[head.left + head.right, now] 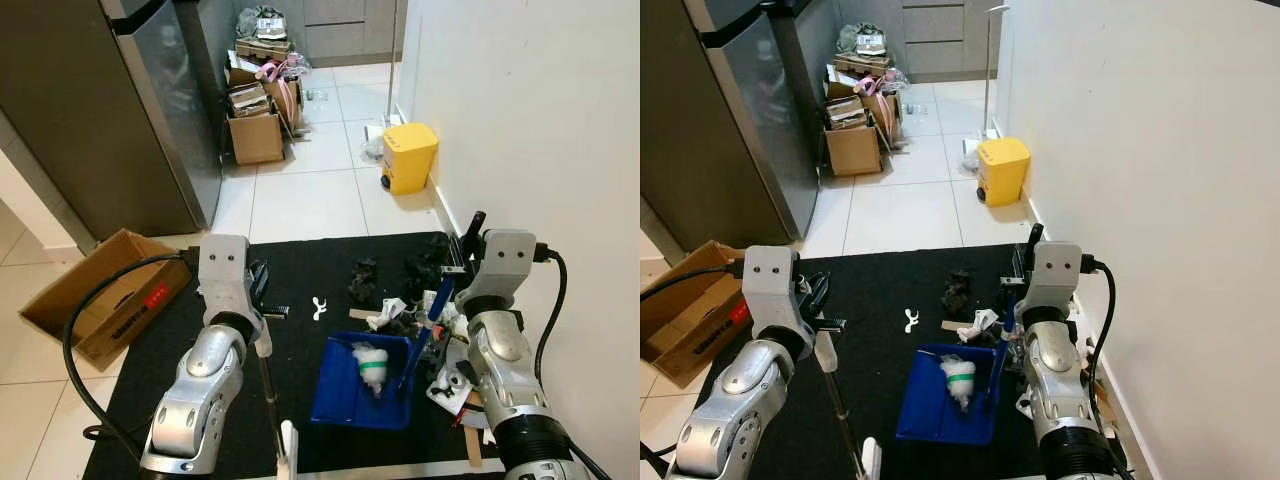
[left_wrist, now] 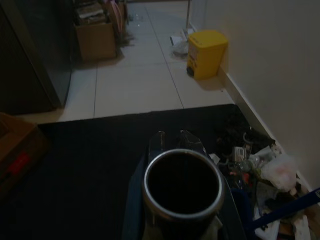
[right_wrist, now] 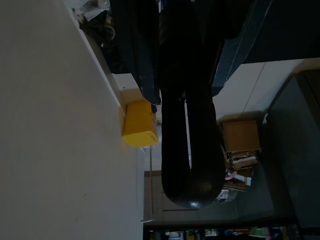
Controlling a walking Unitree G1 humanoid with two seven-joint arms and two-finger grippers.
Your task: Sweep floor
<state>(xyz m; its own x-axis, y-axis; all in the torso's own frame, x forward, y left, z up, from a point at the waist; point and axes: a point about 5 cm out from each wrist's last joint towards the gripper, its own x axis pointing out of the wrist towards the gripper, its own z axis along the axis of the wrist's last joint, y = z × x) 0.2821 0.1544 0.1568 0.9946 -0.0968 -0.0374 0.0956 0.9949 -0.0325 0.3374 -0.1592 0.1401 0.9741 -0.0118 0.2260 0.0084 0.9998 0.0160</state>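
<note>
right end effector [image 1: 452, 262] closed on the blue dustpan handle [image 1: 428, 332]; left end effector [image 1: 258, 290] clamps the broom pole [image 1: 268, 395]. keep the dustpan [image 1: 350, 390] flat, brushing the wall-side litter [image 1: 395, 300] inward.

White wall [image 1: 520, 90] beside pale tiled floor [image 1: 300, 200], black mat [image 1: 320, 270], grey fridge [image 1: 110, 110].

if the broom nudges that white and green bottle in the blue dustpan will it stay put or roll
The bottle lies on its side in the blue dustpan and looks round, so it would probably roll rather than slide. It looks like small thin plastic, so probably light and easily knocked. The dustpan's raised walls would likely stop it.
</note>
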